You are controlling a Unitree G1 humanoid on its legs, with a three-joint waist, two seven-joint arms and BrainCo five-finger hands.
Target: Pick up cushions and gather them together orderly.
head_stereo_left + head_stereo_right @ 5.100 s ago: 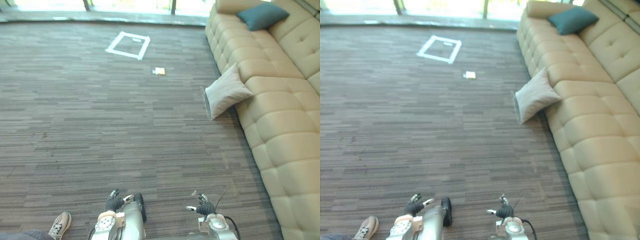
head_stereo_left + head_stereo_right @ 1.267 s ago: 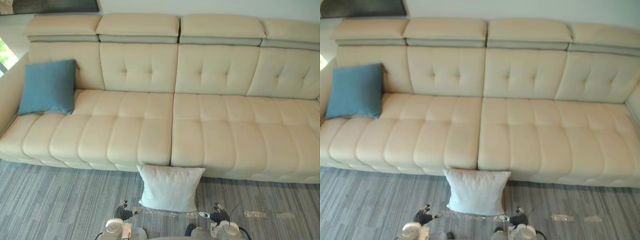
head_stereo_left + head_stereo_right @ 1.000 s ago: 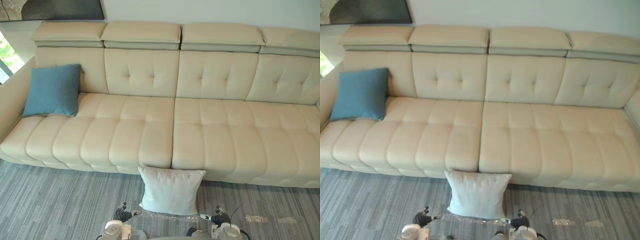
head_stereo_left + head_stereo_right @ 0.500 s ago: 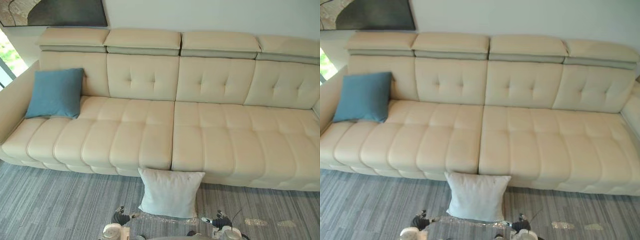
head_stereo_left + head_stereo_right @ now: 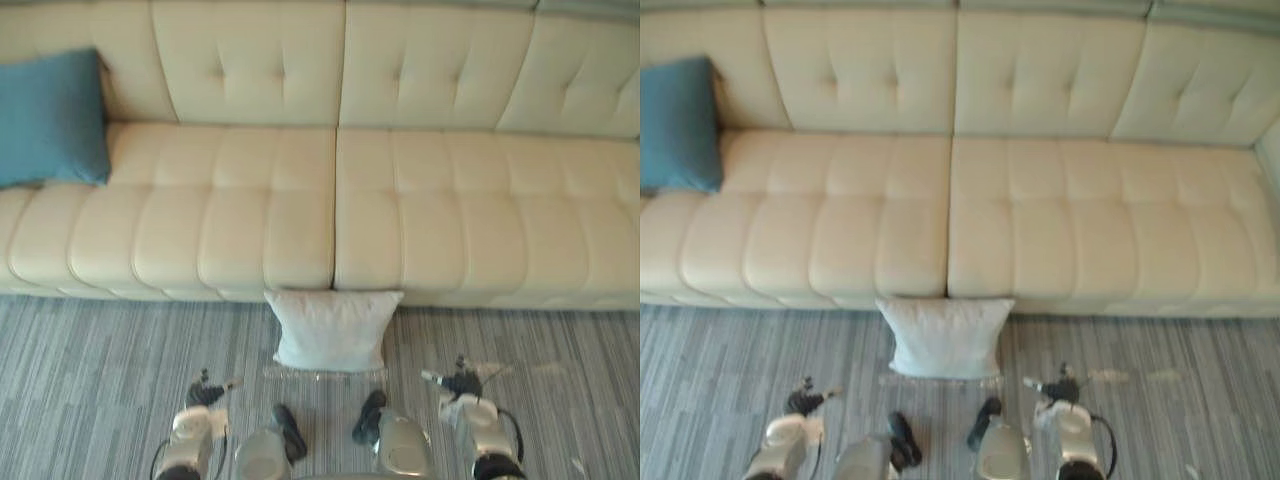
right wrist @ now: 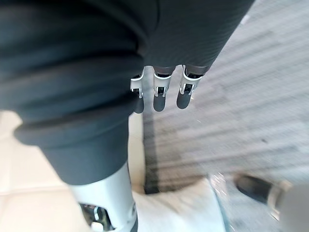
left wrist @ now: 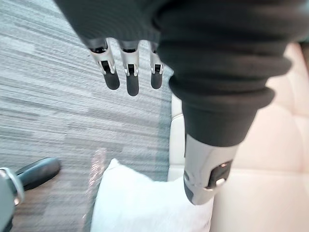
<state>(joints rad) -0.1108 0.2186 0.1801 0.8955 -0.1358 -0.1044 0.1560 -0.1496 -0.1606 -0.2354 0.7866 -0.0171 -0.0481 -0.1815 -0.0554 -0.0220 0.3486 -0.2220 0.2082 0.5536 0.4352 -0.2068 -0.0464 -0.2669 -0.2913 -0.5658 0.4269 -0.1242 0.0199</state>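
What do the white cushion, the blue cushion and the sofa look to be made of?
White cushion: likely woven fabric, matte, judging by its faint wrinkles and soft edges. Blue cushion: probably matte cloth too; the weave is too far off to tell. Sofa: leather or faux leather, judging by its smooth tufted panels with a slight sheen.

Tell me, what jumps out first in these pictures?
A long cream sofa spans the view, with a blue cushion at its left end. A white cushion stands on the grey carpet against the sofa's front, just ahead of the robot's open left hand and right hand.
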